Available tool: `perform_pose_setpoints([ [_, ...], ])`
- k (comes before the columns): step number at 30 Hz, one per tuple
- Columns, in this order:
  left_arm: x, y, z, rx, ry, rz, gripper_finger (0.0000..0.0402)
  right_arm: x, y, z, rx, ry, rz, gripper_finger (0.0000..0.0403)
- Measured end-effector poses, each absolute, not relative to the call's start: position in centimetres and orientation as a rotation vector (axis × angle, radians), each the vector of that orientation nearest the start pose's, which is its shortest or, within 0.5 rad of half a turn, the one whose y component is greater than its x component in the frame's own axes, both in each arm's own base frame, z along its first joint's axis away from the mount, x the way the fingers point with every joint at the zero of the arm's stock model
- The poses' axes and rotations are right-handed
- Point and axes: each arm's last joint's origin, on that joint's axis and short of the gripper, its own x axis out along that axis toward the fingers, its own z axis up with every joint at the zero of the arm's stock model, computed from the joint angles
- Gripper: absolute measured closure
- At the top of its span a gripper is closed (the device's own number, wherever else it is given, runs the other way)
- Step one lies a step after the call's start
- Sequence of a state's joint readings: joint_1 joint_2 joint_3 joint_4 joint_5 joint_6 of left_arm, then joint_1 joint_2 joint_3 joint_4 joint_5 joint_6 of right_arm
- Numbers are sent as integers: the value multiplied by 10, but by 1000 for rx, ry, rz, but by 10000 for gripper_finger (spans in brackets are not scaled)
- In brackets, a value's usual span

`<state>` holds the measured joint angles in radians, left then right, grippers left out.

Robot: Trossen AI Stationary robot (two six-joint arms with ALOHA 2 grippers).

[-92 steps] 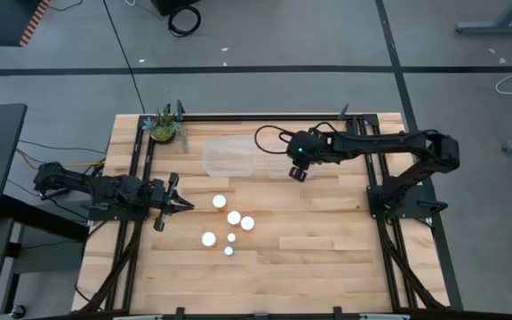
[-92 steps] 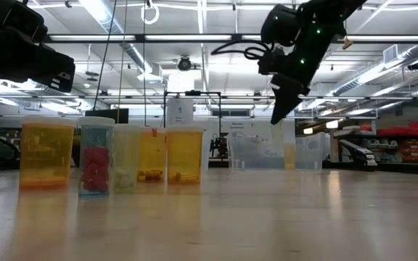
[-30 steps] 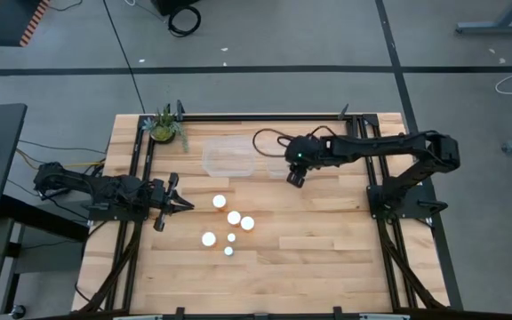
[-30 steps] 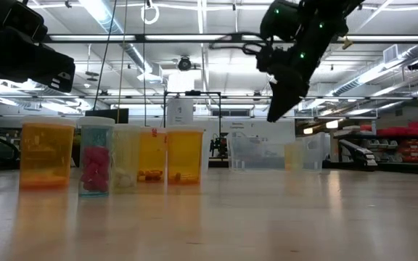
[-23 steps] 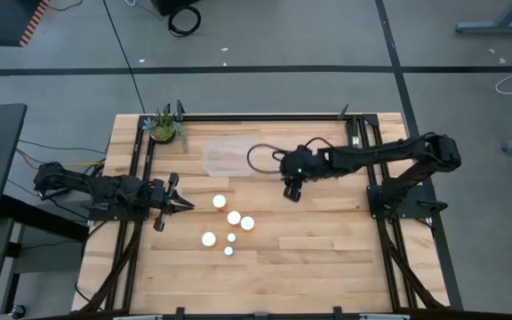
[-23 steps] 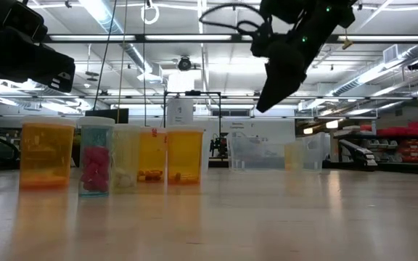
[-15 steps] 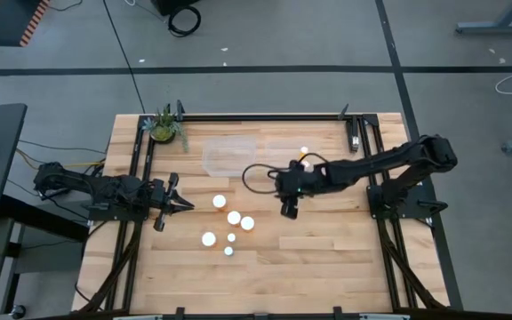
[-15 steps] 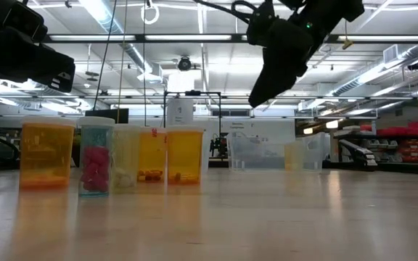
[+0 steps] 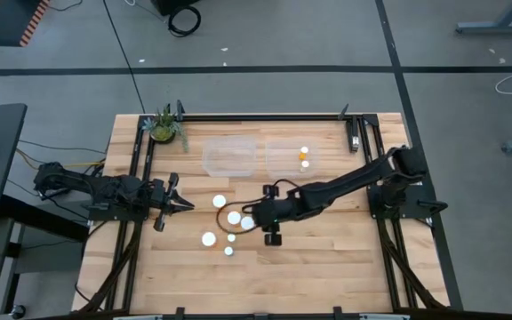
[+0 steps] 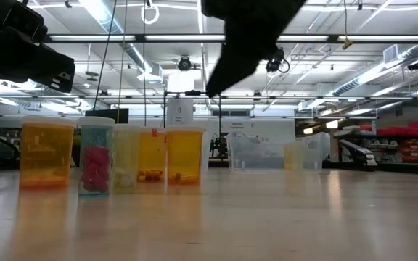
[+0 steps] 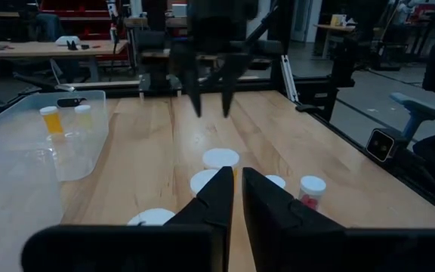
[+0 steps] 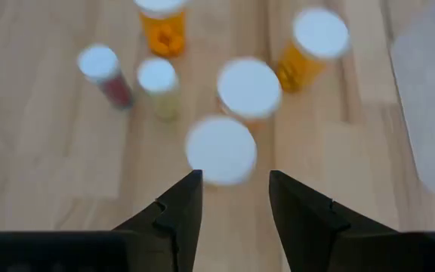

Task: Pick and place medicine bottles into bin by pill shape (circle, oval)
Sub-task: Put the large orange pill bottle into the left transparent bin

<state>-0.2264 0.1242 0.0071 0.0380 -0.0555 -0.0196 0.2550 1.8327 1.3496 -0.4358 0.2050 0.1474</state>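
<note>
On the wooden table (image 9: 327, 258) we see our right gripper (image 12: 232, 198) hanging above the clustered medicine bottles (image 9: 229, 220), fingers parted and empty. Our left gripper (image 11: 235, 198) waits beside them, fingers pressed together, holding nothing.

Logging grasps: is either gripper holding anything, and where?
Nothing is held. Right gripper hangs open above the white-capped amber bottles; left gripper is shut, empty.

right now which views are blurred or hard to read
Right wrist view: the white-capped amber medicine bottles are smeared, while the open right gripper stays sharp. Low view: that arm is a dark backlit shape. High view: caps glare into plain white dots.
</note>
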Motion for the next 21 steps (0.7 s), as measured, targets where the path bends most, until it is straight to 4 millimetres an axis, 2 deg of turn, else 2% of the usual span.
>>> perform_pose_setpoints([
  [5, 102, -22, 160, -9, 79, -170, 370, 401, 105, 223, -145, 892, 27, 227],
  [10, 102, -22, 160, -9, 79, -170, 369, 414, 109, 214, -174, 905, 40, 183],
  [15, 102, -22, 160, -9, 79, -170, 362, 420, 111, 204, -167, 922, 38, 136],
  [21, 102, -22, 160, -9, 79, -170, 365, 423, 111, 198, -151, 928, 29, 101],
])
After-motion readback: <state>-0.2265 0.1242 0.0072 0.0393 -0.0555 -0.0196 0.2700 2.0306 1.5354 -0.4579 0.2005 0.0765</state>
